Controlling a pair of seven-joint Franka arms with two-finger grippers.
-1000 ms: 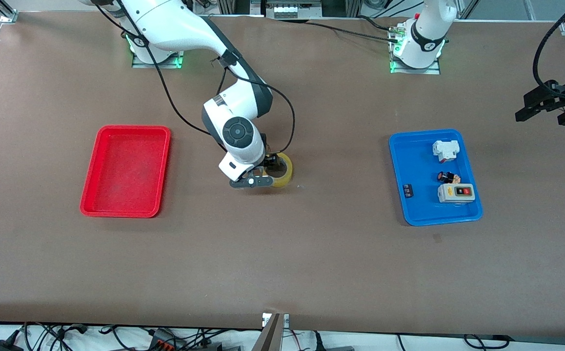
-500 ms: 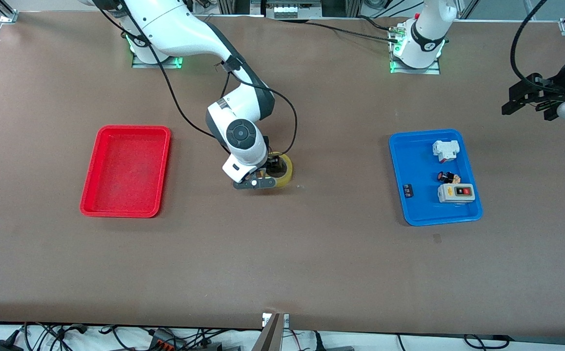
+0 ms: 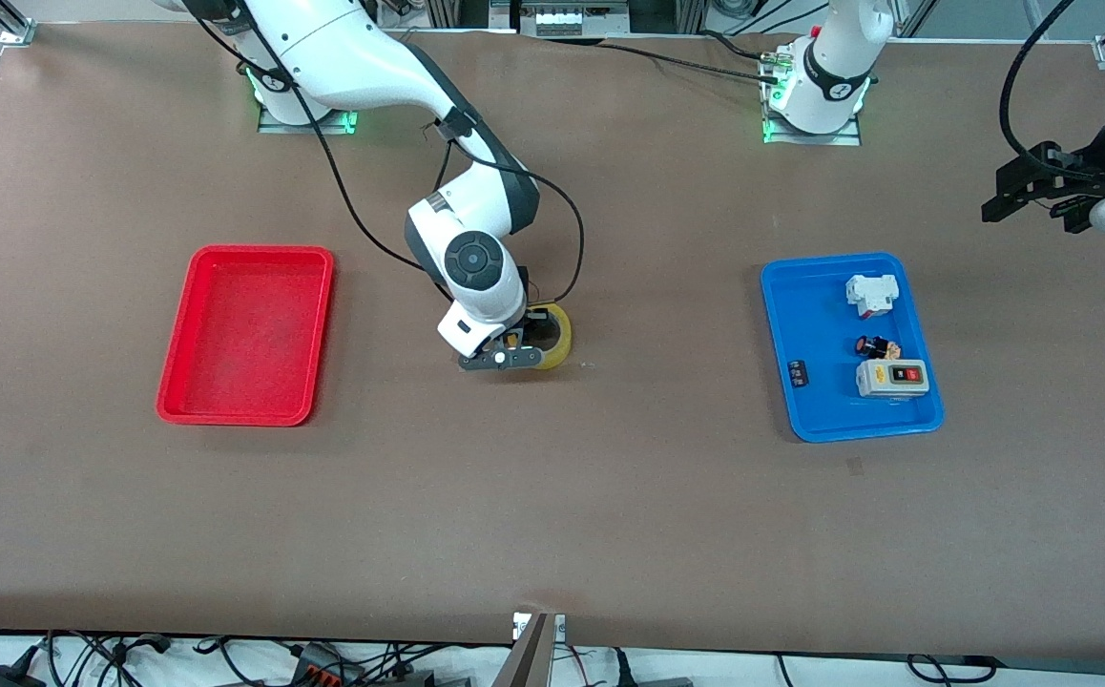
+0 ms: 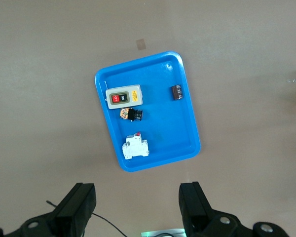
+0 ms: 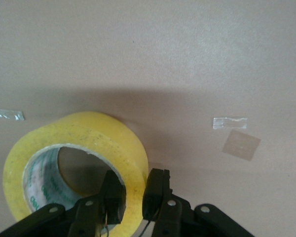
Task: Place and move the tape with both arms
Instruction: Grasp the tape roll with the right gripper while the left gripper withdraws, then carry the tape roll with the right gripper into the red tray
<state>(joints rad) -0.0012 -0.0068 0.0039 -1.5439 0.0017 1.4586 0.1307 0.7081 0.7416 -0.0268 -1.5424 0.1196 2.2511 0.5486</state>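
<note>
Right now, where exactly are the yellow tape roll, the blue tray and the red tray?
tape (image 5: pixel 116 136): right wrist view, on its yellow outer wall.
blue tray (image 3: pixel 781 315): front view, on its bare floor.
red tray (image 3: pixel 247 329): front view, on its bare floor.

A robotics lab: two bolted arm bases (image 3: pixel 815 100), aluminium framing (image 3: pixel 572 14), trailing cables (image 3: pixel 228 654).

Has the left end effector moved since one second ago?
Barely. The left end effector has stayed at the same height and drifted only slightly sideways.
</note>
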